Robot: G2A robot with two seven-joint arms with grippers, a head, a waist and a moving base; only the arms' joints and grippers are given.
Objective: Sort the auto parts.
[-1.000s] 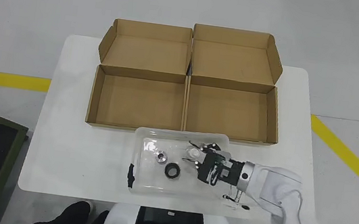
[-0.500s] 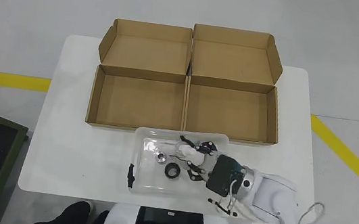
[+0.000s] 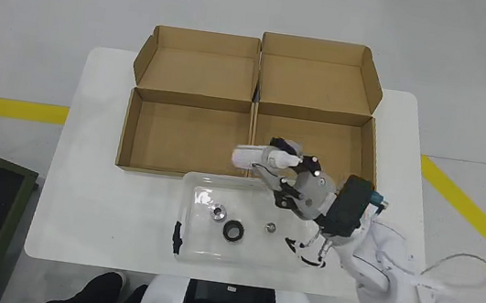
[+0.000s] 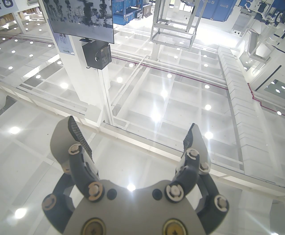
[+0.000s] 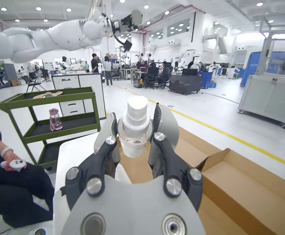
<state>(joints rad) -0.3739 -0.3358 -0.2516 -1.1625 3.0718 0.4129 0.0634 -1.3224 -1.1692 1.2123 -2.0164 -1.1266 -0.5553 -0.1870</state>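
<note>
Item: small white spray bottle [image 5: 135,111], one piece, clamped at the shoulder between the fingers of the right gripper [image 5: 134,126], base end outward. Location: in the top view, aloft just 12 o'clock of the clear tray's [image 3: 184,195] far rim, over the near walls where the two cardboard boxes meet, cap toward 3 o'clock. Receptacles: box at 11 o'clock [image 3: 180,139] and box at 1 o'clock [image 3: 345,151] on the white table [image 3: 92,178], both with lids back and nothing inside. Stock left in the tray at 6 o'clock: silver ring [image 3: 216,213], black ring [image 3: 234,232], small metal piece [image 3: 271,226]. Left gripper [image 4: 133,135]: spread wide, holding nothing, aimed at the ceiling. Handling note, as judgement: the step is the carry to a box, and which box suits a bottle cannot be told from here. Keep the clamp firm, pass clear above the near wall, and lower close to the floor before letting go. The bottle is round and would likely roll, so lay it lengthwise against a wall. Withdraw straight up.
</note>
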